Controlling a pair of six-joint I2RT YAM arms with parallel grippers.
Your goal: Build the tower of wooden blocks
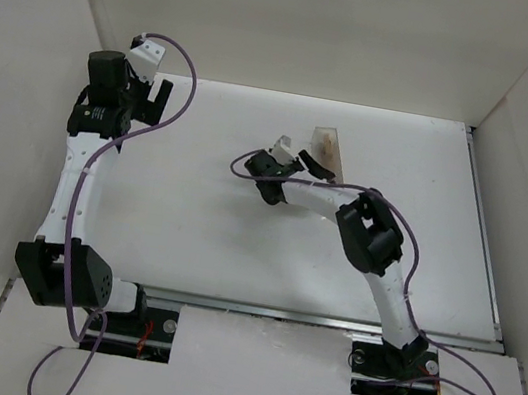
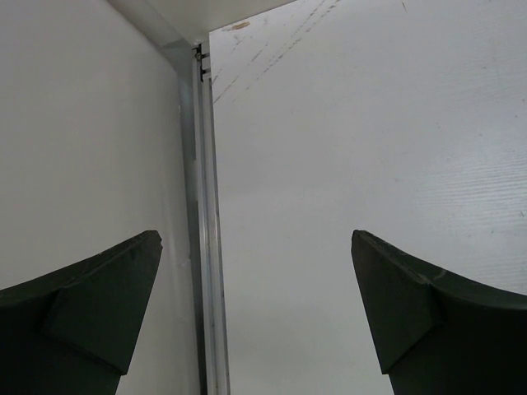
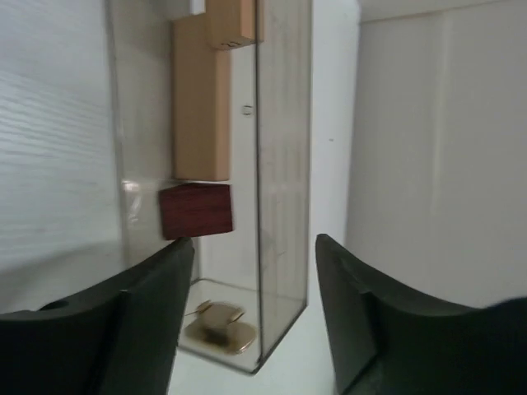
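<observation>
The right claw (image 3: 255,240) stood half open out at the middle of the table (image 1: 236,244), its two dark fingers (image 3: 123,329) apart and nothing clamped between them that I could see. It was pointed straight at the box (image 3: 284,164), a clear one, with the box's near corner edge lined up in the gap between the fingers.

The tower (image 3: 200,123) showed through the clear wall, inside the box as far as I could tell. From the wrist view the bar (image 3: 200,107) ran lengthwise away from the claw. The post (image 3: 230,23) sat against its far end, cut off by the top of the picture. The cube (image 3: 196,211), dark reddish brown, was at the bar's near end, touching it or very nearly, and just beyond the tip of one finger. A small yellowish shape (image 3: 218,325) lay at the box's near end, and I could not tell what it was.

The left claw (image 2: 256,235) was well apart from all this, up by the far left corner. Its jaws were spread as wide as they go and held nothing. It faced the side wall (image 2: 82,123) and the metal strip (image 2: 206,247) where that wall meets the table.
</observation>
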